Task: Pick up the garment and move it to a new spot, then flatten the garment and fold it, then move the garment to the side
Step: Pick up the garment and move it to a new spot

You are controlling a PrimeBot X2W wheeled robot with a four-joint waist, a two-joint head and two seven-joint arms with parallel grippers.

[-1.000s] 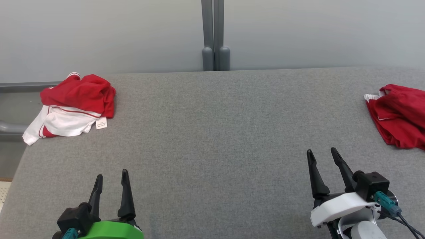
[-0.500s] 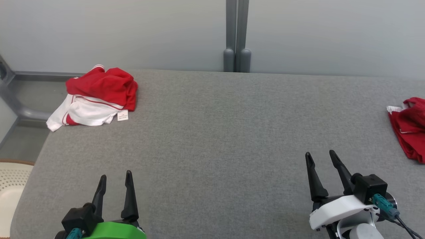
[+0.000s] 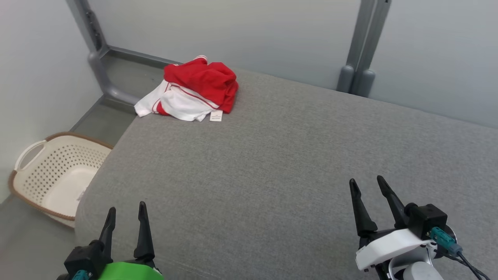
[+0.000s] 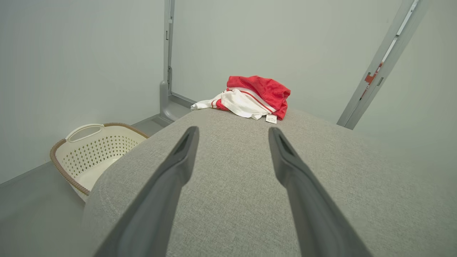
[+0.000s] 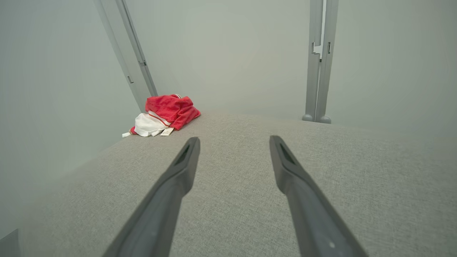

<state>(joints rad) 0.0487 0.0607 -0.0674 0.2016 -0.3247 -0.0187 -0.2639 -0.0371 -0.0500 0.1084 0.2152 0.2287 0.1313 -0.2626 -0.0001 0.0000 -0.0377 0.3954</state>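
Observation:
A crumpled red and white garment (image 3: 194, 93) with a small white tag lies at the far left corner of the grey padded table (image 3: 272, 155). The left wrist view shows the garment (image 4: 255, 96) straight ahead, far beyond the fingers; in the right wrist view the garment (image 5: 166, 114) sits far off to the left. My left gripper (image 3: 126, 208) hovers open over the table's near left edge, nothing between its fingers. Near the table's front right, my right gripper (image 3: 367, 182) is open and holds nothing.
A cream perforated laundry basket (image 3: 50, 171) with a brown rim stands on the floor left of the table, also seen as the basket (image 4: 93, 150) in the left wrist view. Grey wall panels and metal posts (image 3: 362, 50) close off the far side.
The head camera has turned left: the garment now sits nearer the picture's middle, the basket has come into view, and a second red garment at the right has left the picture. Both grippers stay open.

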